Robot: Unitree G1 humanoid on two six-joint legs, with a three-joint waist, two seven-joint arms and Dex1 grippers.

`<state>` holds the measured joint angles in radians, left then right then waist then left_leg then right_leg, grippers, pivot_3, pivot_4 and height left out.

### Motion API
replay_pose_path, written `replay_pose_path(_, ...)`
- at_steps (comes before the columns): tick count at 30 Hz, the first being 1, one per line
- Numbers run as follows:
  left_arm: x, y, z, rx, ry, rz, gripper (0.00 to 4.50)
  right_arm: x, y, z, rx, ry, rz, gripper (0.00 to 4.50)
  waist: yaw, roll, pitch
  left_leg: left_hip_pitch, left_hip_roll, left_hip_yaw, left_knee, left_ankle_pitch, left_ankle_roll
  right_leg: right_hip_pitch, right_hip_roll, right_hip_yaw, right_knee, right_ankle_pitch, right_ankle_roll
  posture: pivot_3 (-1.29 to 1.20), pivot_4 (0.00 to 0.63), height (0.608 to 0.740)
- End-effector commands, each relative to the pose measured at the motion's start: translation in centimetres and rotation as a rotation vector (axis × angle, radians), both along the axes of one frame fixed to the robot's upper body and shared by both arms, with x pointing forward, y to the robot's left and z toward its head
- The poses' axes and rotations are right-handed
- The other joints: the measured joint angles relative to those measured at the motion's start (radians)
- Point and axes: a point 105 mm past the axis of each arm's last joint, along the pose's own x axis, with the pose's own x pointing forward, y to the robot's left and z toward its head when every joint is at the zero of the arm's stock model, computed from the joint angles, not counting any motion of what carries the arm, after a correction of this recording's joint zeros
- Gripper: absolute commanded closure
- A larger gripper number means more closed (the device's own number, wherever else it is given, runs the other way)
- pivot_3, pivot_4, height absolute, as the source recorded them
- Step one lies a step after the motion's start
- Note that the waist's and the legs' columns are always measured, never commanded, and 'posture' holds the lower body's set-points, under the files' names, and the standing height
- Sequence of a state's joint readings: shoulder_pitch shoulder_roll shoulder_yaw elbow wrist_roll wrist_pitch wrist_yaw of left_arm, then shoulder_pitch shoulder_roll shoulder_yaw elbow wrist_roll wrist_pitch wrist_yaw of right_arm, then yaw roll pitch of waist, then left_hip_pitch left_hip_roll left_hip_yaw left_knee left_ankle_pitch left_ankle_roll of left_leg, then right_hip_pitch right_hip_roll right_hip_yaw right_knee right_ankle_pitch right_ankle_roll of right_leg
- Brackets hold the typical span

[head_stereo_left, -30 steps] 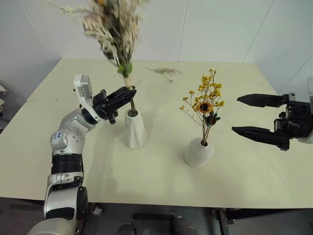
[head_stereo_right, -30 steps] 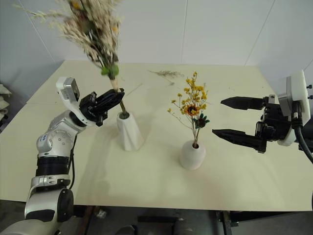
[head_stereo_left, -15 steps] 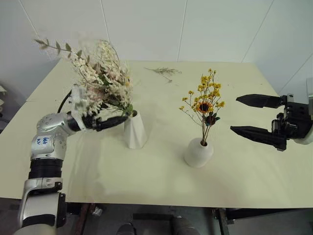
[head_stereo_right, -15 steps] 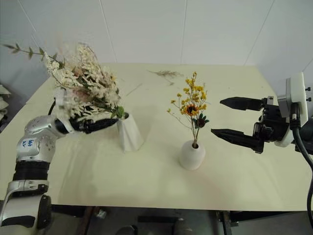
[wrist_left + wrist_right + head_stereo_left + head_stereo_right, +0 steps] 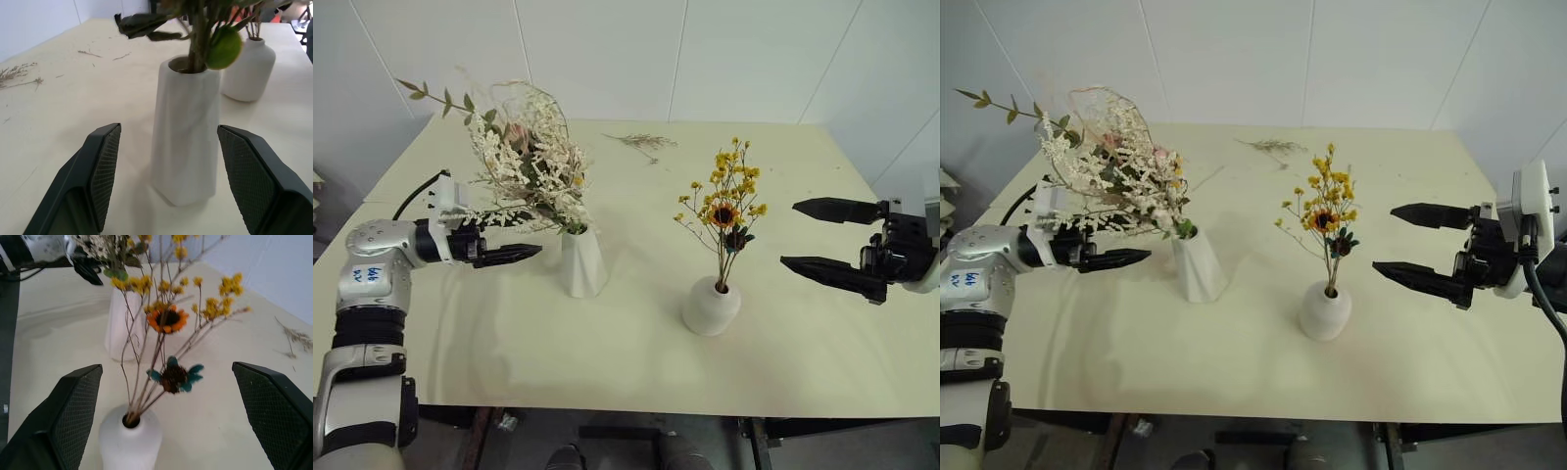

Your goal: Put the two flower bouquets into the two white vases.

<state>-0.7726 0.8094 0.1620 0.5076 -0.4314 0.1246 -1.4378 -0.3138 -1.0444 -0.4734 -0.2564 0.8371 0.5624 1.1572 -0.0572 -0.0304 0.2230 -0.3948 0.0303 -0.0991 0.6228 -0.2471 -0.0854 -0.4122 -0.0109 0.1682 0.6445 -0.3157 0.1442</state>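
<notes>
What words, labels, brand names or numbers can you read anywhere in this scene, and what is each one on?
Blue marking on the left arm's white shoulder cover: handwritten characters, too small and blurred to read.
No print shows on the tall white vase, the round white vase, the table or the wall.

We saw a pale cream surface (image 5: pixel 636 382) with a seam on its left part. A loose dried brown sprig (image 5: pixel 643 143) lay near the far edge. White panelled wall (image 5: pixel 754 59) stood behind, and dark floor (image 5: pixel 607 441) showed under the near edge.
</notes>
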Motion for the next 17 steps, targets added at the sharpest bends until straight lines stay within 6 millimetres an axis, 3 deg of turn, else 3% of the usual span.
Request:
replay_pose_path(1,-1.3,0.5,2.0,-0.003,-0.055,-0.020,1.14,-0.3,-1.1,1.2,-0.012,-0.065,-0.018,0.00,0.000,0.000,0.000,0.000,0.000,0.000,0.000,0.000,0.000,0.000,0.000,0.000,0.000,0.000,0.000,0.00,0.150,0.740)
replay_pose_path(6,-2.1,1.0,2.9,-0.020,-0.050,-0.020,1.14,0.1,-2.1,0.0,-0.050,-0.052,-0.052,0.00,0.000,0.000,0.000,0.001,0.000,0.000,0.001,0.000,0.000,0.001,0.000,0.000,0.001,0.000,0.000,0.00,0.150,0.740)
replay_pose_path(13,-3.5,1.1,1.2,-0.019,0.021,-0.024,1.14,1.3,-3.3,-0.5,-0.024,-0.076,-0.106,0.00,-0.005,0.000,0.000,0.002,0.000,0.000,0.001,0.000,0.000,0.001,0.000,0.000,0.001,0.000,0.000,0.00,0.150,0.740)
replay_pose_path(17,-4.2,2.0,1.8,-0.018,0.015,0.008,1.14,2.0,-3.7,-1.2,-0.039,-0.068,-0.107,0.00,-0.004,0.000,0.000,0.002,0.000,0.000,0.001,0.000,0.000,0.001,0.000,0.000,0.001,0.000,0.000,0.00,0.150,0.740)
